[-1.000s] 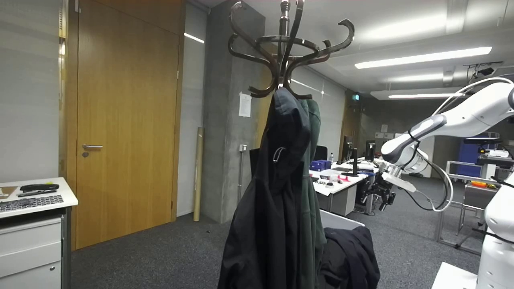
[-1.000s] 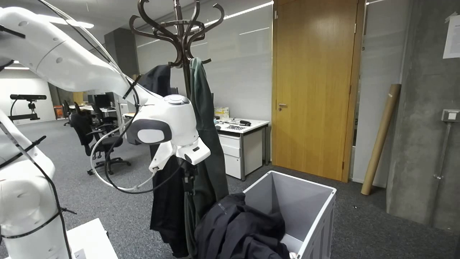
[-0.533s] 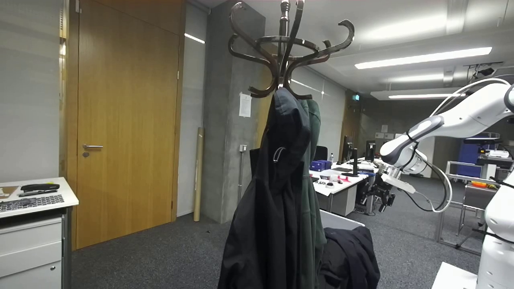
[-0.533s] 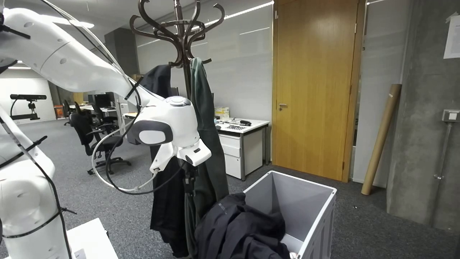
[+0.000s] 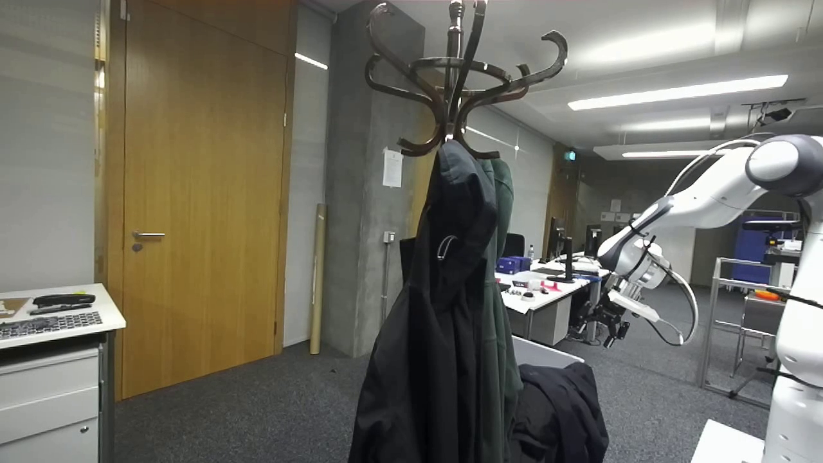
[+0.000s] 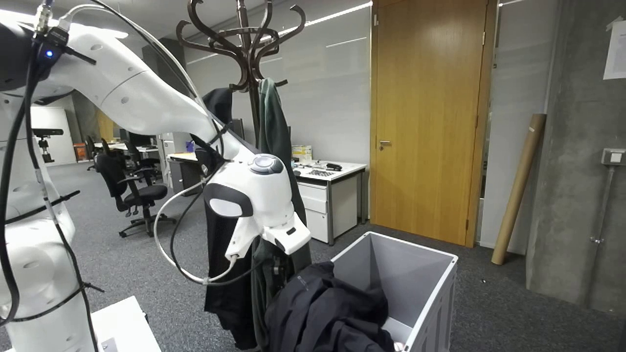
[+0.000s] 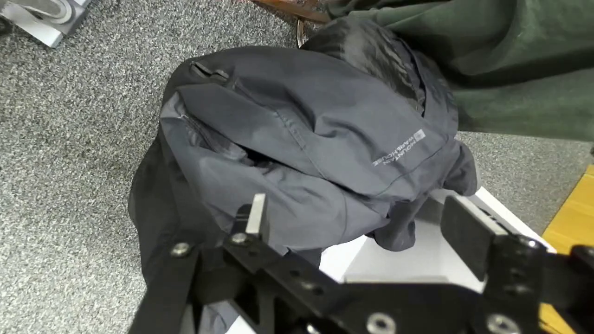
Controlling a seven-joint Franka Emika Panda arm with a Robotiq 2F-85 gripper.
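Observation:
My gripper (image 7: 364, 222) is open and empty in the wrist view, its two pads wide apart. It points down above a crumpled dark jacket (image 7: 297, 139) with a white printed logo. The jacket hangs over the rim of a grey crate (image 6: 413, 246), partly inside; it shows in both exterior views (image 5: 559, 411) (image 6: 332, 313). The gripper also shows in an exterior view (image 5: 595, 333), apart from the jacket. In an exterior view the gripper (image 6: 279, 274) is dark against the hanging garments, so its fingers are hard to make out.
A dark wooden coat stand (image 5: 454, 77) stands beside the crate. A black coat (image 5: 431, 334) and a green garment (image 5: 500, 308) hang from it; the green one is near the gripper in the wrist view (image 7: 519, 60). A desk (image 6: 337, 171) and a door (image 6: 425, 122) are behind.
The arm has reached forward and down toward the jacket and crate, mostly in the last half second. The jacket, crate and hanging garments have not moved.

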